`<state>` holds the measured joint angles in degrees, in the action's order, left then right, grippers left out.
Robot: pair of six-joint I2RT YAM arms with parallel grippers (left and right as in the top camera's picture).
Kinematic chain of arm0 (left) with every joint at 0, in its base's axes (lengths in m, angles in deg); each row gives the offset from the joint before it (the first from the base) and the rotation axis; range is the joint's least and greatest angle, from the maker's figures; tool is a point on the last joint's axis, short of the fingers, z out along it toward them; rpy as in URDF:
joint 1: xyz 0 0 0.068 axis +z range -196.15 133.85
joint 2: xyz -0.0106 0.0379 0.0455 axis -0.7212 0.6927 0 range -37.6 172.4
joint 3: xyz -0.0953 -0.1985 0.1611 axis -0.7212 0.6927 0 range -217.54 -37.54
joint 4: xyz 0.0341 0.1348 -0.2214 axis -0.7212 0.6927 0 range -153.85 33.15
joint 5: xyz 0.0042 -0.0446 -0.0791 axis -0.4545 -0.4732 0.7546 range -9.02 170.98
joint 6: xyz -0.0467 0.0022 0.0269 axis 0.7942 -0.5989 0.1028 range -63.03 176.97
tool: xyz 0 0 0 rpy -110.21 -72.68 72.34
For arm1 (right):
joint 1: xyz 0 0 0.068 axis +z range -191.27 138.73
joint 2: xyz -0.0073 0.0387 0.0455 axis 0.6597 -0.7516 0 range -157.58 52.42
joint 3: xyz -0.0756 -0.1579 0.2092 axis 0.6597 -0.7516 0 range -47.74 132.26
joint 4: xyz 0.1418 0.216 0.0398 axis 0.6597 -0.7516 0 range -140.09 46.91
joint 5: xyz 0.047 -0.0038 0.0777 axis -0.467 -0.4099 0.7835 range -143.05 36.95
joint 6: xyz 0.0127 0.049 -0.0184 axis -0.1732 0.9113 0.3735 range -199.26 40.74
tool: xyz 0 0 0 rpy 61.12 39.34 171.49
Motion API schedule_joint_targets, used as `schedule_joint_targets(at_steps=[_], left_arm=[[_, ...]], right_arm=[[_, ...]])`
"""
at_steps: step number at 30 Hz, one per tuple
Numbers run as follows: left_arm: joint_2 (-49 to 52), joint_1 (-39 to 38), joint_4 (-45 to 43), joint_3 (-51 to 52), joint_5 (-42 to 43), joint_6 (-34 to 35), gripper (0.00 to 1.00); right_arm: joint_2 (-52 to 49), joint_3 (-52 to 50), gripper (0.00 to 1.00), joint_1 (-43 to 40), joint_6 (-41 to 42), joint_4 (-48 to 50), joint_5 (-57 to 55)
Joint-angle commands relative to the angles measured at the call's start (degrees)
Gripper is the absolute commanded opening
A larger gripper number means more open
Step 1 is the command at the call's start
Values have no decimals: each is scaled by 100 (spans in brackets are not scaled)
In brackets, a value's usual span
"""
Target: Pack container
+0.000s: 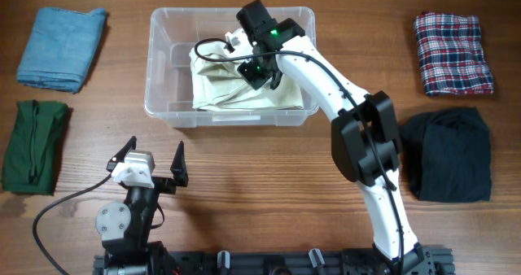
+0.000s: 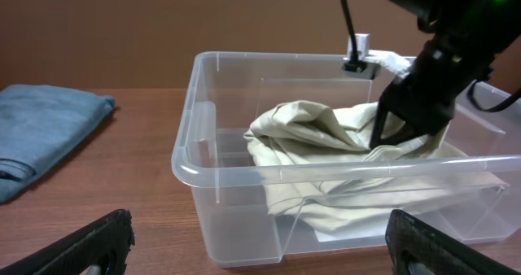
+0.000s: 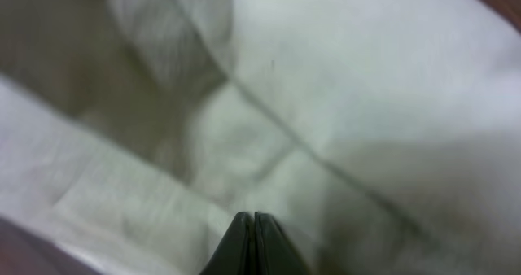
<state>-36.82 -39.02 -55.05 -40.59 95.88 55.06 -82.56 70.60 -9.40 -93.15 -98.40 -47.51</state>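
The clear container [image 1: 150,63] stands at the back middle of the table, and the left wrist view shows its near rim [image 2: 195,174]. A crumpled cream cloth [image 1: 218,89] [image 2: 309,128] lies inside it and fills the right wrist view [image 3: 366,80]. My right gripper [image 1: 254,76] [image 2: 380,149] [image 3: 254,218] reaches down into the container. Its jaws are shut, tips against the cloth, and no fold shows between them. My left gripper [image 1: 155,146] [image 2: 264,244] hovers over the table in front of the container, open wide and empty.
A folded blue cloth [image 1: 63,45] [image 2: 41,137] lies at the back left, with a dark green one [image 1: 32,145] in front of it. At the back right is a red plaid cloth [image 1: 453,51], and a black garment [image 1: 449,153] lies nearer the front.
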Motion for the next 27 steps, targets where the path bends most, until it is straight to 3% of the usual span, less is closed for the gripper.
schedule_joint_targets(at_steps=[1, 6, 17, 27], left_arm=[[-50, -26, -4, 33, 7, -87, 100], [-50, -26, -4, 33, 9, -87, 100], [-50, -26, -4, 33, 9, -87, 100], [-50, -26, -4, 33, 9, -87, 100]], right_arm=[[719, 70, 4, -24, 240, -243, 85], [743, 68, 4, -85, 234, -188, 83], [780, 68, 5, -448, 39, 1231, -728], [741, 46, 4, -1187, 39, 1008, -271]])
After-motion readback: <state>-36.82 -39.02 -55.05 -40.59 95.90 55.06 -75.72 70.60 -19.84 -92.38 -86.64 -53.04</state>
